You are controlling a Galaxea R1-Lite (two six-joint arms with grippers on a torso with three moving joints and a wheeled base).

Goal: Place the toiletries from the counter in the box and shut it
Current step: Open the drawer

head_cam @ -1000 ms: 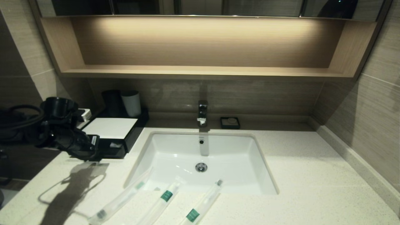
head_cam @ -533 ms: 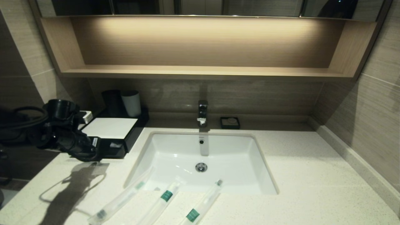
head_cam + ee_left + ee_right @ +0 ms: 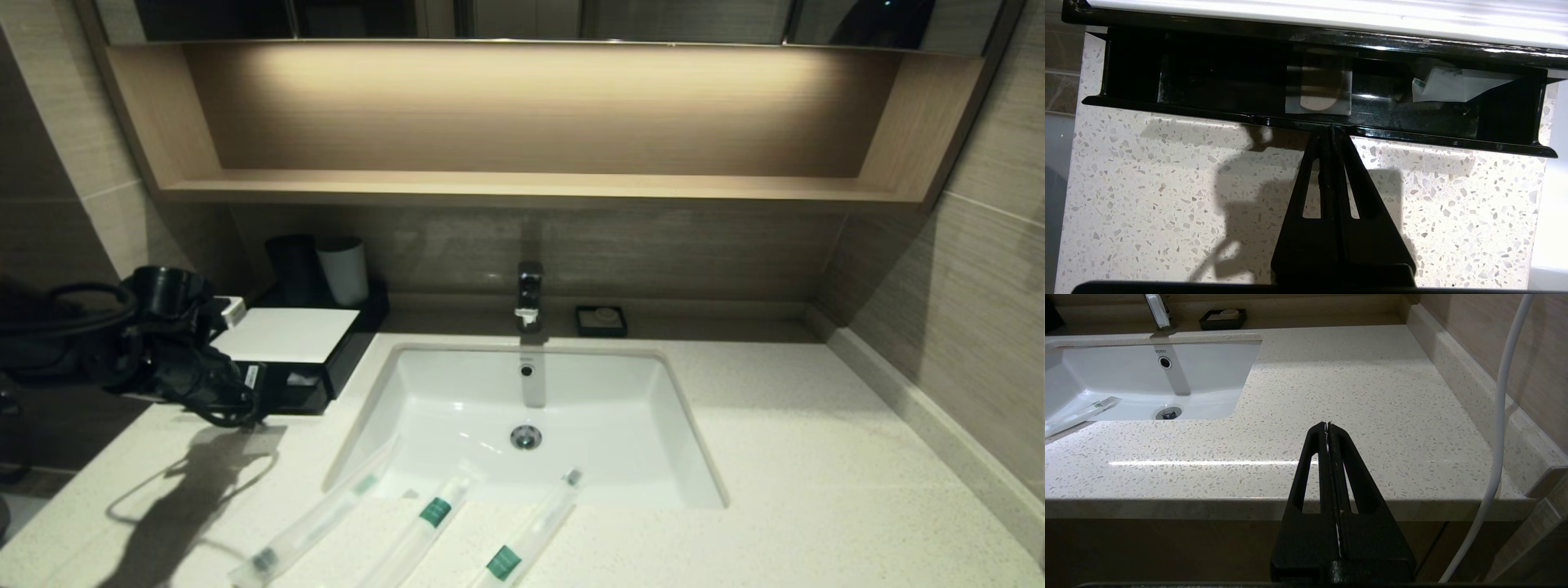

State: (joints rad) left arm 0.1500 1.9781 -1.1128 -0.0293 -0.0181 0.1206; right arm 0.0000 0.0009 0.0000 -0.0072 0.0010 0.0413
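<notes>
Three toiletries (image 3: 424,523) lie untouched on the near desk (image 3: 816,457) by the sink.
Left gripper (image 3: 1331,130), fingers pressed together and empty, meets the box (image 3: 286,335) drawer's lip, likely to slide it; right gripper (image 3: 1327,425), fingers together, idles right.

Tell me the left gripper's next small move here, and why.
Probably lift away toward the toiletries: the box's drawer already stands pulled out, the shut left gripper sits at its front lip, and all three sleeves lie on the counter.

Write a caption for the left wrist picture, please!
Shut left tool at the front lip of the black box's open drawer on the speckled counter.
</notes>
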